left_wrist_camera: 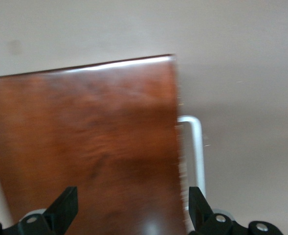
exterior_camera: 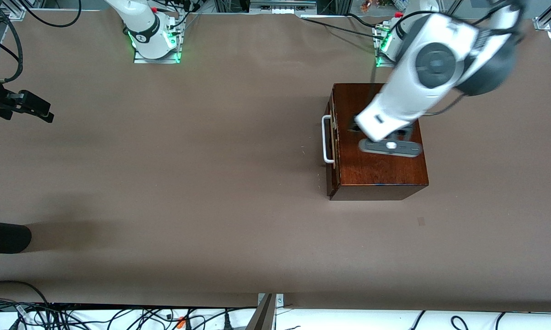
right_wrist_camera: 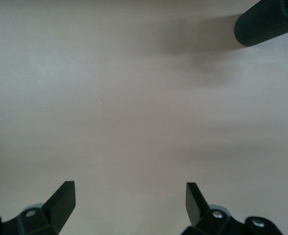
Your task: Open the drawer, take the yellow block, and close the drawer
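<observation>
The dark reddish-brown wooden box (exterior_camera: pixel 385 169) stands toward the left arm's end of the table. Its drawer looks shut, and the white U-shaped handle (exterior_camera: pixel 326 140) points toward the right arm's end. My left gripper (exterior_camera: pixel 379 131) hangs open over the box top, empty; the arm hides most of it. In the left wrist view the open gripper (left_wrist_camera: pixel 131 196) is above the box top (left_wrist_camera: pixel 85 142), with one fingertip (left_wrist_camera: pixel 198 198) near the handle (left_wrist_camera: pixel 197 147). My right gripper (exterior_camera: pixel 39 111) waits, open and empty, over bare table (right_wrist_camera: pixel 130 191). The yellow block is out of view.
A black cylinder (exterior_camera: pixel 5 236) lies at the table's edge at the right arm's end, nearer to the front camera than the right gripper; it also shows in the right wrist view (right_wrist_camera: pixel 268 22). Brown table (exterior_camera: pixel 188 174) stretches between the box and the right gripper.
</observation>
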`<state>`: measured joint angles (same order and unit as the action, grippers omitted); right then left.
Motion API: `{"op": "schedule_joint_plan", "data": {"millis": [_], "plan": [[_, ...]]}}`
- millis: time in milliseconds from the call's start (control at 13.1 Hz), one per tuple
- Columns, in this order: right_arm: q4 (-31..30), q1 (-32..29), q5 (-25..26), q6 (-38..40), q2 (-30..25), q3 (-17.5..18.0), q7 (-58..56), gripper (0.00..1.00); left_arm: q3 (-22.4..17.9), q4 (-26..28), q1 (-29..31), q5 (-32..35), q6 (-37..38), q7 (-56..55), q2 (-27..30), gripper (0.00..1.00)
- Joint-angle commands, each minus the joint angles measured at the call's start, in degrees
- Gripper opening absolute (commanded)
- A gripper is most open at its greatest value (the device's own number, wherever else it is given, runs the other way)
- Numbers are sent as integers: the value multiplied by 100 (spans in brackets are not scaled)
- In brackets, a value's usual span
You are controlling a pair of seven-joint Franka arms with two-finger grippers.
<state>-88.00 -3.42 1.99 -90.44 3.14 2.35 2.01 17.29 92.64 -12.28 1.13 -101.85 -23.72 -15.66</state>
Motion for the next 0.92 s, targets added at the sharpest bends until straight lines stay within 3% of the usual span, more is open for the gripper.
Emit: {"op": "schedule_joint_plan", "data": {"millis": [0,306,840], "plan": [[37,25,-50,79,-59,-15,63,100,-50,-202,-616,132,-483,-421,-560,100],[46,25,-85,79,-68,-33,72,100,-33,-115,-1487,1222,-494,-1309,-929,100],[81,25,-76,88,-59,-24,-7,100,-50,193,-1594,1223,-248,-1442,-1106,100]]}}
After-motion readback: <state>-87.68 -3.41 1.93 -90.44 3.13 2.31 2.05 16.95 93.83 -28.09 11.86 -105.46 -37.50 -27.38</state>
